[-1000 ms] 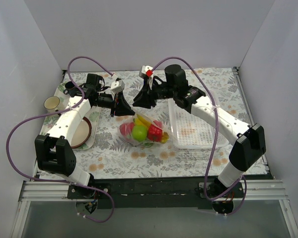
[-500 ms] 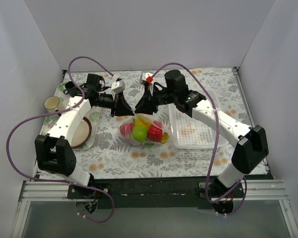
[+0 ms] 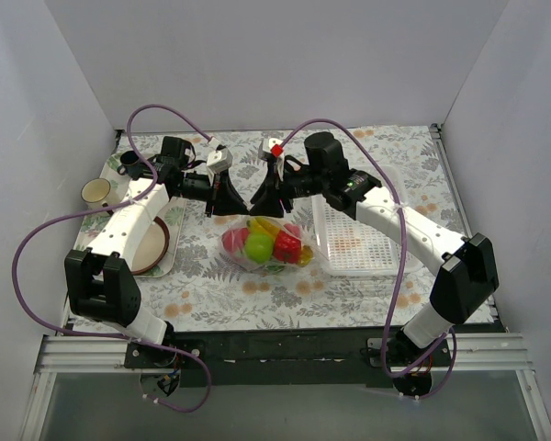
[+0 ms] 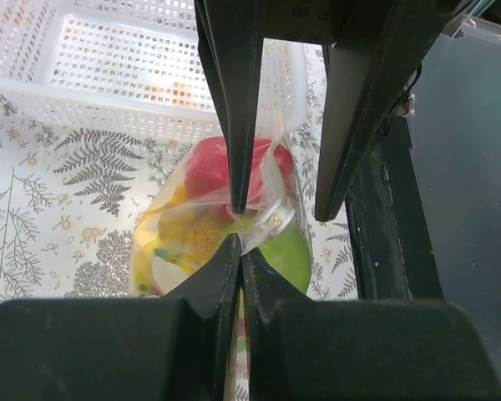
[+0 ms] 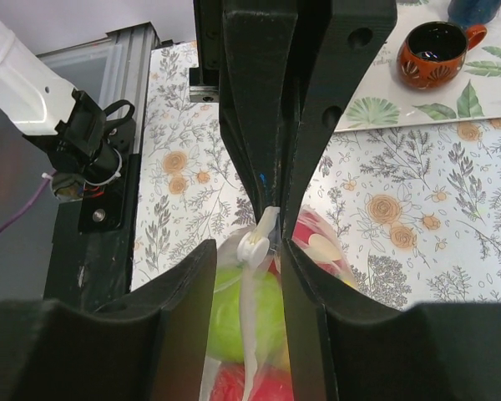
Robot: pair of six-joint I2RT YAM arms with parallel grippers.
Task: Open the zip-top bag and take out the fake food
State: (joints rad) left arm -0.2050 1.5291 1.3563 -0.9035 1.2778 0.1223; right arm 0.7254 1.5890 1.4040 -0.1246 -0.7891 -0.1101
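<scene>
Clamping the zip-top bag at its rim, left claw faces right claw, parted astride it.

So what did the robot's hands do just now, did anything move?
The right hand moved a little nearer to the robot's base, toward the top edge of the zip-top bag; its fingers stand apart on either side of it. The left hand stayed pinched shut on that edge. The bag, the fake food in it and the white basket did not move.
</scene>
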